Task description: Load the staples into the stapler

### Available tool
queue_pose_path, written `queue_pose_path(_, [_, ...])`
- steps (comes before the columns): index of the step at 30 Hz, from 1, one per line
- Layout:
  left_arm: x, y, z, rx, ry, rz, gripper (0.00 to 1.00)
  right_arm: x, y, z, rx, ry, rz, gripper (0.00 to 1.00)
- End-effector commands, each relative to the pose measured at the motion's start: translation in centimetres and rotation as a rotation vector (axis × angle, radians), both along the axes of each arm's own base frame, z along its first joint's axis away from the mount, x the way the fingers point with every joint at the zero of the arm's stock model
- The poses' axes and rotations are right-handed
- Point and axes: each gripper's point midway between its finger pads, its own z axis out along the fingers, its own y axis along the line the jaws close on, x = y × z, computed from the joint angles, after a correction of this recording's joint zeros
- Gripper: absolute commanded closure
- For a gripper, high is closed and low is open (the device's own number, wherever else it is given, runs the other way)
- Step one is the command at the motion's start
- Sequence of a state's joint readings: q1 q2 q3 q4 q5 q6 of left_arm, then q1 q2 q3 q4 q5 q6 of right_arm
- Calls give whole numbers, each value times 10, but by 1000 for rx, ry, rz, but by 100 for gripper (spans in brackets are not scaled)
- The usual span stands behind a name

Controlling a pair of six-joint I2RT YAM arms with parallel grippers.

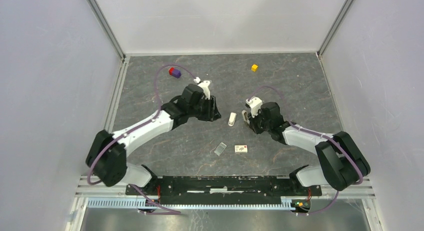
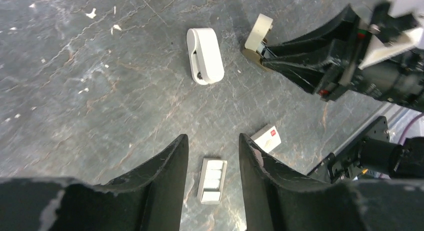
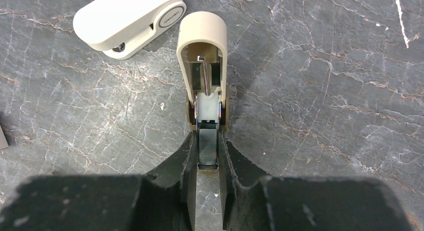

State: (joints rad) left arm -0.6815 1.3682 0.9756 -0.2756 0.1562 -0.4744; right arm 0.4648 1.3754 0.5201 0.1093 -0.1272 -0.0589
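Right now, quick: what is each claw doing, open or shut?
Left claw: open, empty.
Right claw: closed on the beige stapler part.

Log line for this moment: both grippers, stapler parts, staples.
left gripper: open, empty | right gripper: shut on tray | stapler body: open, joined to tray | staple strip: on table, not loaded

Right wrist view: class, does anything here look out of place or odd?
Yes. The white stapler stands upright, while the right tool grips a separate beige one, spring and metal channel bare. Two staplers, not one pulled apart.
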Motion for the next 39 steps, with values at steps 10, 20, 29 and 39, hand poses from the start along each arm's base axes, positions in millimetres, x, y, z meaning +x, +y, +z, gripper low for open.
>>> queue_pose_path(10, [68, -72, -15, -95, -49, 6, 55, 0, 5, 14, 23, -65, 16, 62])
queue_pose_path(20, [81, -99, -37, -108, 24, -10, 58, -8, 0, 11, -2, -75, 46, 61])
queue_pose_path(29, [74, -126, -49, -185, 105, -47, 62, -7, -2, 4, -12, -86, 36, 68])
queue_pose_path(39, [84, -146, -57, -166, 110, -49, 64, -10, -4, 0, -11, -90, 39, 70])
